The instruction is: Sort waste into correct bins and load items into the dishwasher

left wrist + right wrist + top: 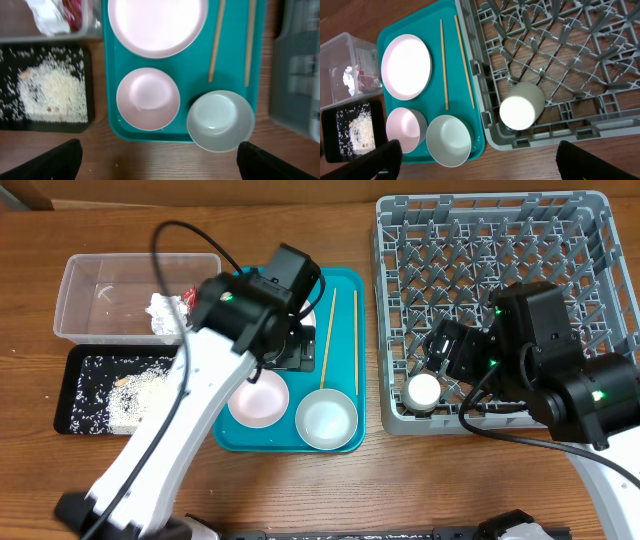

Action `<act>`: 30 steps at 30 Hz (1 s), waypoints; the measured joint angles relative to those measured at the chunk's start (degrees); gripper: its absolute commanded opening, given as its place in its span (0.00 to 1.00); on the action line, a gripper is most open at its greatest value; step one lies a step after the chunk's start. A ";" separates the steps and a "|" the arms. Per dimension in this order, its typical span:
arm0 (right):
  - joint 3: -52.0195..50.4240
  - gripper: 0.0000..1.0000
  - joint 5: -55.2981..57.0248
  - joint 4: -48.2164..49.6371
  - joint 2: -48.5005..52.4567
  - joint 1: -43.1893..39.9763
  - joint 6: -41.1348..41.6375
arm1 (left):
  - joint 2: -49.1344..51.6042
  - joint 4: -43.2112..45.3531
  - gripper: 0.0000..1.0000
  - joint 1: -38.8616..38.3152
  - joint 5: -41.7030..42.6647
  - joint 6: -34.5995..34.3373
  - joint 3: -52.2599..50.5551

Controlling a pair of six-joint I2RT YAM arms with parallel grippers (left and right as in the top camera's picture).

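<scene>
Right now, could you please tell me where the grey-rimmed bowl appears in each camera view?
Overhead: grey-rimmed bowl, lower centre, on the teal tray's lower right corner.
Left wrist: bowl, lower right of centre.
Right wrist: bowl, bottom, left of centre.
Shared landmark: the teal tray beneath it.

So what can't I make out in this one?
Large white plate: overhead, the left arm covers nearly all; left wrist, top edge crops it.
Tissue and red wrapper: left wrist, cropped by top edge.
Scraps in the rice: too small to identify, any view.
</scene>
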 measured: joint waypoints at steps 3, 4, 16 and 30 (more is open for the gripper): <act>0.00 1.00 0.02 -0.04 0.00 0.00 0.02 | -3.06 -3.50 1.00 -1.44 0.02 1.25 6.45; 0.00 1.00 0.00 -0.02 0.00 0.00 0.00 | -4.17 -4.33 1.00 -1.77 0.04 1.42 8.00; 0.00 1.00 0.02 -0.02 0.00 0.00 0.00 | -12.35 -8.15 1.00 -0.94 -2.27 3.78 11.13; 0.00 1.00 0.02 -0.04 0.00 0.00 0.02 | -40.44 27.45 1.00 14.36 -5.55 18.67 -13.64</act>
